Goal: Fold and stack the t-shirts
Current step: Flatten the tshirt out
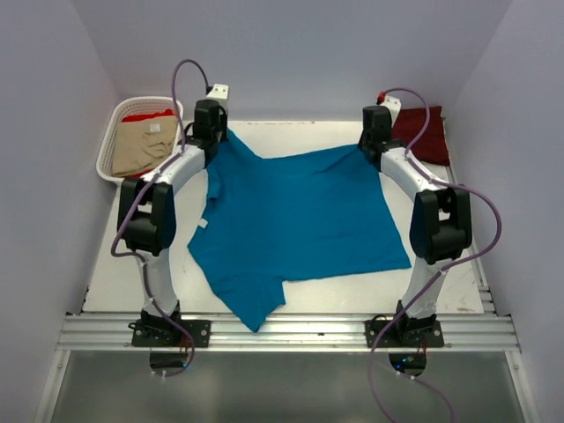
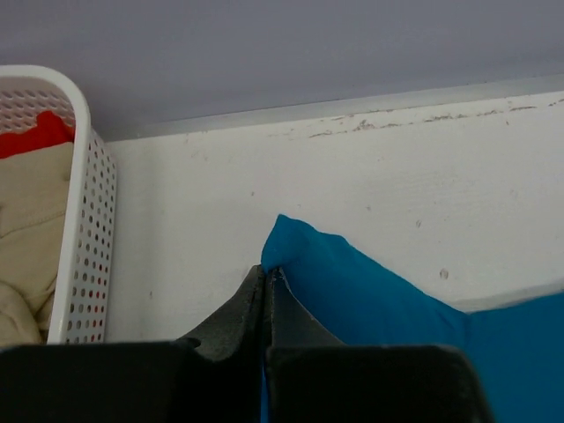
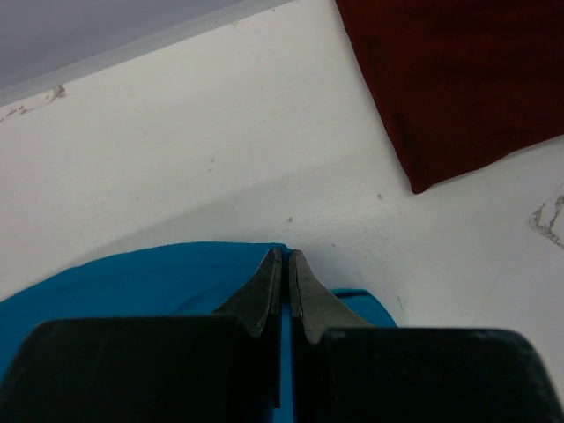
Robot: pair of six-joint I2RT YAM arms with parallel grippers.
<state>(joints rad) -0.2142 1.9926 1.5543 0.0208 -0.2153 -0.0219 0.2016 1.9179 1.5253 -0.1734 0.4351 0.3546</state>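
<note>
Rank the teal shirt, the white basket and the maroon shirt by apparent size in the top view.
1. teal shirt, spread out.
2. white basket.
3. maroon shirt, folded, partly hidden.

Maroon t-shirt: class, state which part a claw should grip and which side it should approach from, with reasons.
Probably the corner pointing toward the right claw, approached from that side: the maroon t-shirt lies flat and folded on the table, so that exposed corner offers an edge to pinch.

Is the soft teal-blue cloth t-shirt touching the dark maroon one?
Apart. The right wrist view shows bare white table between the teal-blue cloth t-shirt and the dark maroon cloth t-shirt.
</note>
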